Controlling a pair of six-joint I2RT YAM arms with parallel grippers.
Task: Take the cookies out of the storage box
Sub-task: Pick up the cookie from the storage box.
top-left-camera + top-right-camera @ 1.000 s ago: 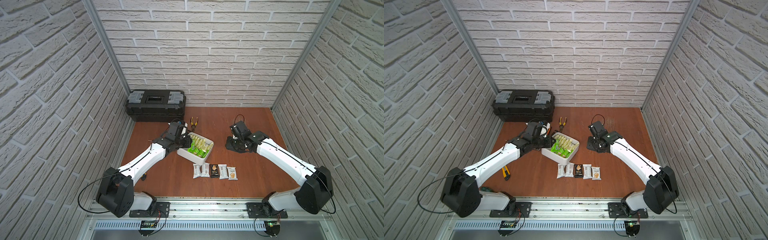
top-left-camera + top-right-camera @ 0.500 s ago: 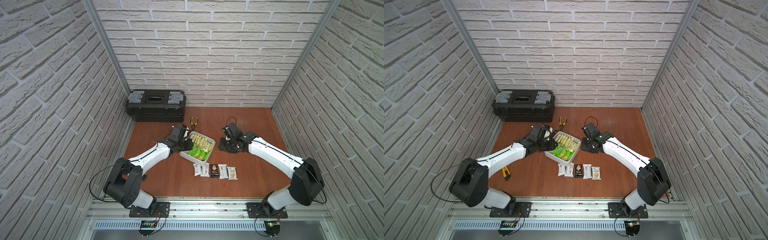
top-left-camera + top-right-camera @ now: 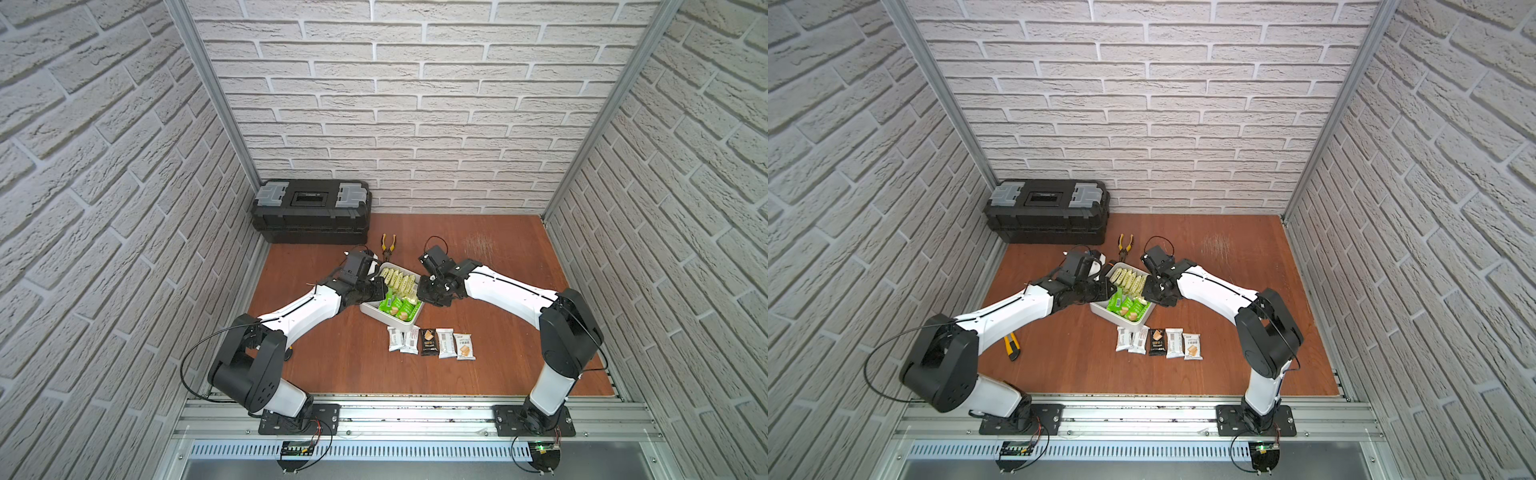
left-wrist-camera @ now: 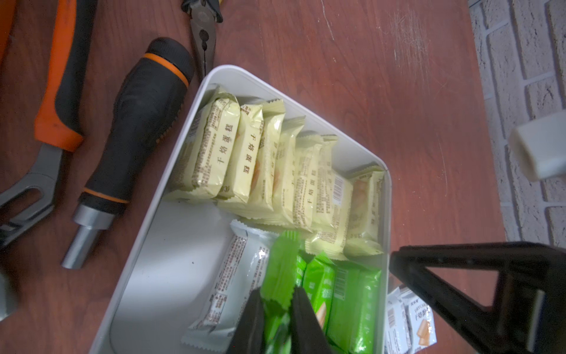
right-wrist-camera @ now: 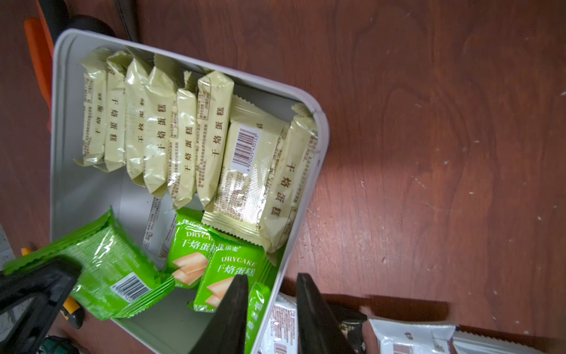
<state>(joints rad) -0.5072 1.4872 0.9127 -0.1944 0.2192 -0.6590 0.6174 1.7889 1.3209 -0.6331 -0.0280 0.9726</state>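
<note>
1. Nearest: five flat wrapped cookies (image 3: 432,343), four white + one black, lie in a row on the red-brown wooden bench (image 3: 498,257), already out. Long axes run near-to-far, side by side.
2. Just behind: the shallow white square plastic storage box (image 3: 384,317), skewed to the bench edge. Most cookies are inside it.
3. left hand (image 4: 277,292): jaws clamped on one end of a bright green wrapped pkt (image 4: 281,263), tilted up off the box floor. Its long axis runs straight out from the hand, free crimped end pointing at the yellow row.
4. right hand (image 5: 272,277): jaws apart, straddling the box's side wall, one finger inside over loose green pkts (image 5: 232,269), one outside. Not seen gripping anything.
5. Loose green pkts lie flat & overlapped, biscuit picture up. A white pkt (image 4: 242,275) lies flat beside them.
6. Far end of box: pale yellow pkts (image 4: 275,159) stand on edge, packed side by side, long axes parallel, crosswise to their row.
7. Beyond: yellow-handled pliers (image 3: 388,245), then a big black toolbox w/ grey latches (image 3: 311,212) at the wall.
8. Risks, my read:
   - The end-only pinch may let the green pkt slip, or swing & snag neighbours on the lift.
   - The right hand closing could trap a pkt against the wall, or drag/tip the light box.
   - Both hands crowd one small box, so a clash is likely if both move at once.
</note>
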